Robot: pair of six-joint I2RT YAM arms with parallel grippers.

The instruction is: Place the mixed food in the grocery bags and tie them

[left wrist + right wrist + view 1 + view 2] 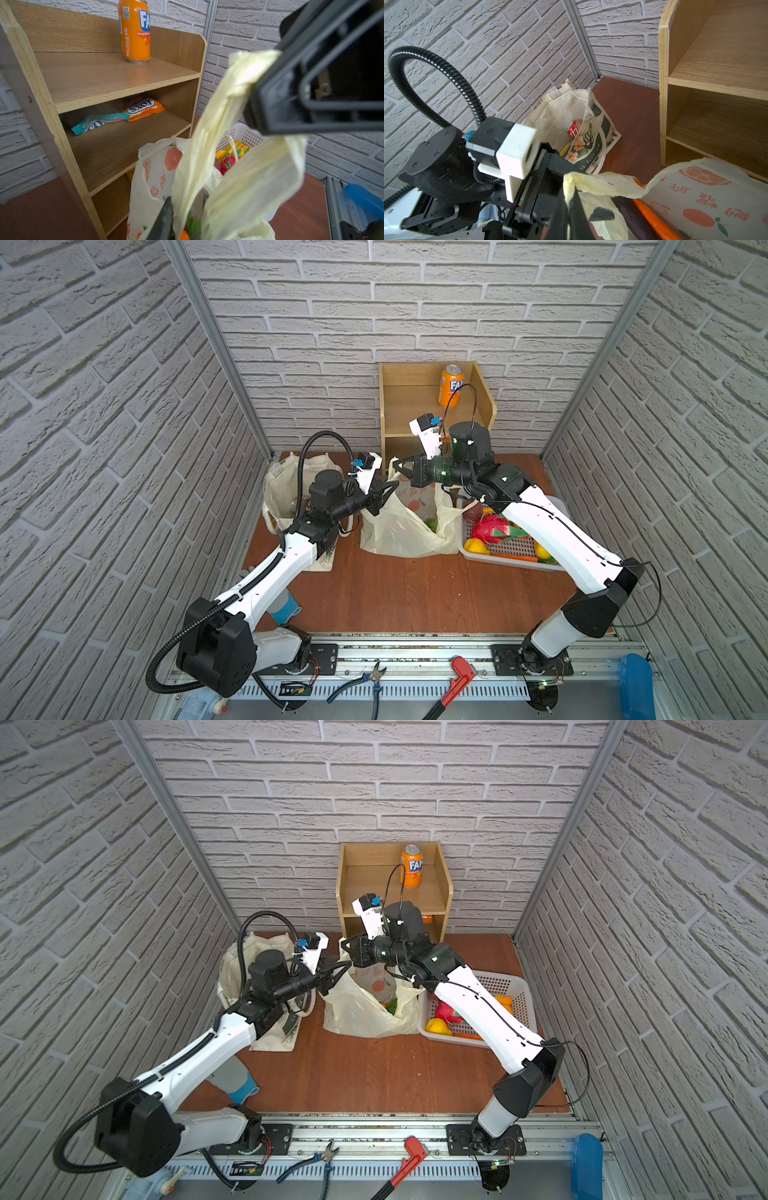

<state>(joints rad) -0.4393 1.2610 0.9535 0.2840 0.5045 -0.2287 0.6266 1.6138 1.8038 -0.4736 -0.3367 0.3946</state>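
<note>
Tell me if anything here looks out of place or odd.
Yes: blue-handled pliers and a red pipe wrench lie loose on the metal rail at the front, stray hand tools in a food-packing setup. Nothing looks spilled.

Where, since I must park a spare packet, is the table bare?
Bare table lies in front of the plastic bag, between the two arms. The top shelf left of the orange can is free too. Crowded: tote, bag and basket fill the back.

Left arm point(270, 572) and right arm point(552, 531): white link shells, black joint housings. Left gripper point(388, 491), right gripper point(399, 470): black. Left carries corrugated black conduit point(411, 50); right, a thin black cable point(573, 533).
</note>
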